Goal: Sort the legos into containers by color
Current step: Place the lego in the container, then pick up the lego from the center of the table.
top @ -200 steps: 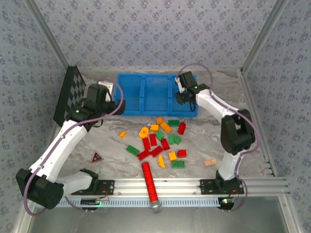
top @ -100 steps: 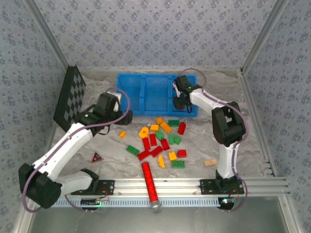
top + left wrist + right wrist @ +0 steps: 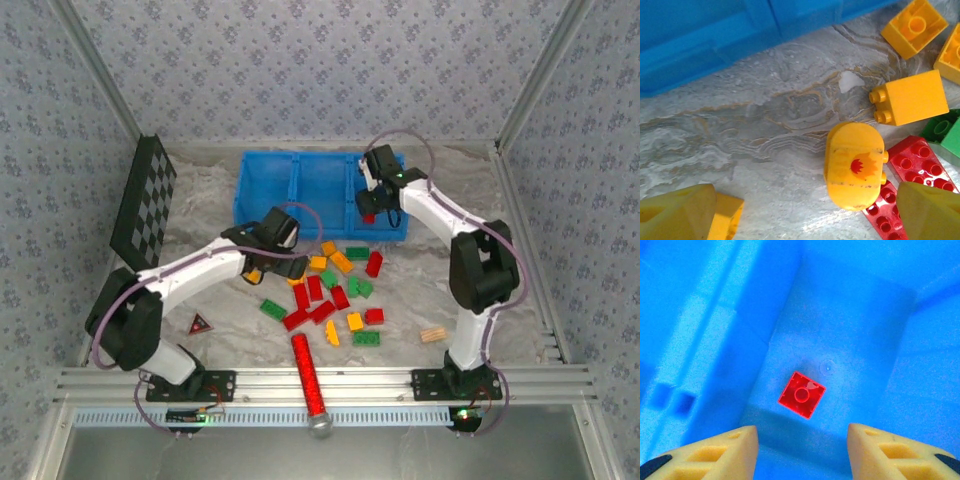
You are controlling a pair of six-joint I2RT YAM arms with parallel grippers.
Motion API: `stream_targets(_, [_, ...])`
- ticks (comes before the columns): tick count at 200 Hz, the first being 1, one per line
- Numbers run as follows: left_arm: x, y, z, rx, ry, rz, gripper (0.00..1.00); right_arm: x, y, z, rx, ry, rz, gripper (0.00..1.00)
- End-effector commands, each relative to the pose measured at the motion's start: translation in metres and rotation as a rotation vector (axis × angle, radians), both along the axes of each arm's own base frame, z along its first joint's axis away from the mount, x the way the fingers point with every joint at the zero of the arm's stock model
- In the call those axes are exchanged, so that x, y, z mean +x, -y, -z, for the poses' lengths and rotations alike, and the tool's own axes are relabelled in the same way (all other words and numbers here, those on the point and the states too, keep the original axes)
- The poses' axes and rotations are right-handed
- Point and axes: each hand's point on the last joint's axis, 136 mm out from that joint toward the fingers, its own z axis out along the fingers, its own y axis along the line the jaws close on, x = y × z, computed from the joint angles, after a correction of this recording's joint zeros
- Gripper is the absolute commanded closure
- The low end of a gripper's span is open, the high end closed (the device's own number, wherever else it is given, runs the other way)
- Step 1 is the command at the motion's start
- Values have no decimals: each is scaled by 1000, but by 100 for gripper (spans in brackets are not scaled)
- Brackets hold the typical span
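The legos (image 3: 335, 290) lie scattered in red, green and yellow in front of the blue containers (image 3: 300, 190). My left gripper (image 3: 270, 266) hangs low over the pile's left edge. In the left wrist view it (image 3: 805, 220) is open. A rounded yellow lego (image 3: 855, 165) with a flame mark lies between its fingers, nearer the right one. A small yellow lego (image 3: 725, 220) sits against the left finger (image 3: 675, 215). My right gripper (image 3: 372, 205) is over the right container. It (image 3: 802, 455) is open above a red lego (image 3: 801, 394) lying loose on the container floor.
A black checkered board (image 3: 143, 200) leans at the left wall. A long red cylinder (image 3: 308, 375) lies near the front rail, a tan block (image 3: 432, 335) to its right and a small red triangle (image 3: 200, 322) to its left. The bin's front wall (image 3: 715, 40) runs just beyond the left gripper.
My left arm has swung right from the bin's left end down to the pile. My right gripper has opened, and the red lego now lies on the container floor.
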Motion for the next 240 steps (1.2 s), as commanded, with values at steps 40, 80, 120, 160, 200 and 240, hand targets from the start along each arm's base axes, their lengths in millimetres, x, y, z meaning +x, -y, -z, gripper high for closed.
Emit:
stream_targets(40, [6,28,25,-24,-42,32,14,-62,9,-35,88,-23,17,48])
stream_targets(80, [6,36,40,-29,-79,38,18,-109,20,-25,122,-69,60,48])
stream_targets(120, [4,37,57,-7,-121,36,23,-153,34,4,124,-139,111,48])
stream_targets(160, [1,40,70,-11,-160,31,32,-178,42,18,137,-169,150,48])
stream_targets(200, [-1,37,77,1,-184,11,40,-193,45,22,144,-192,157,48])
stream_targets(240, [-6,33,86,22,-218,-12,53,-203,41,23,159,-204,152,48])
